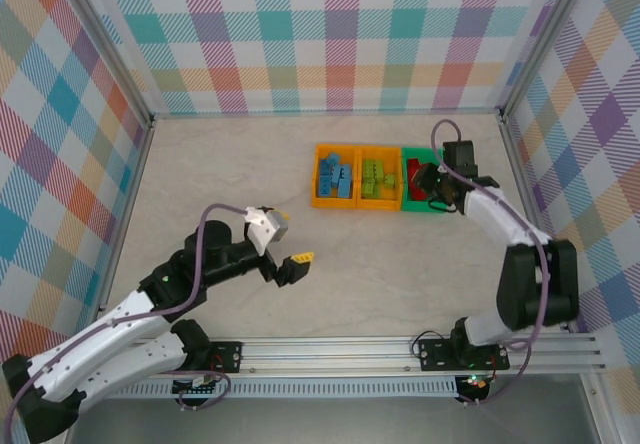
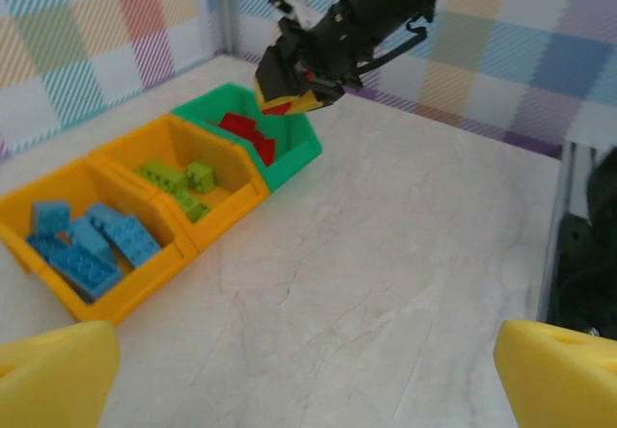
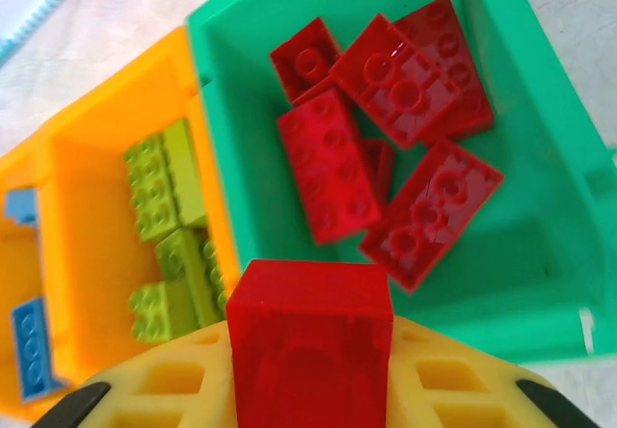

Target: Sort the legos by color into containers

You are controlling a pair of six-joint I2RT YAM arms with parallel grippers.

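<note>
Closest to the right wrist lens, clamped between the yellow pads [image 3: 434,370] of the right gripper [image 2: 286,95]: one red lego [image 3: 308,336], jaws closed tight against its two sides. Poised at the fingertips, above the near end of the green bin [image 3: 525,110] and clear of the pile below. Blurred this close; faint ring on the near face, so possibly the hollow underside turned toward the lens, with studs aimed down at the bin. Squarish in outline from here; long axis impossible to tell.

Down inside the green bin, a handful of red legos [image 3: 371,129] heaped together, mostly undersides up. Longest of them lying roughly along the bin's length, others skewed across it and leaning on one another.

Directly left of the green bin, touching its wall, an orange bin [image 3: 87,226] with lime green legos [image 3: 169,216], long axes mostly parallel to the green bin's long wall. One place farther from the green bin, a second orange bin [image 2: 145,288] holding blue legos [image 2: 87,245], lying flat at mixed angles.

Well away from the green bin, over bare table [image 1: 250,174]: left gripper [image 1: 295,264], jaws spread wide, yellow fingertips [image 2: 53,375] at opposite lower corners of the left wrist view, tabletop showing between them.
</note>
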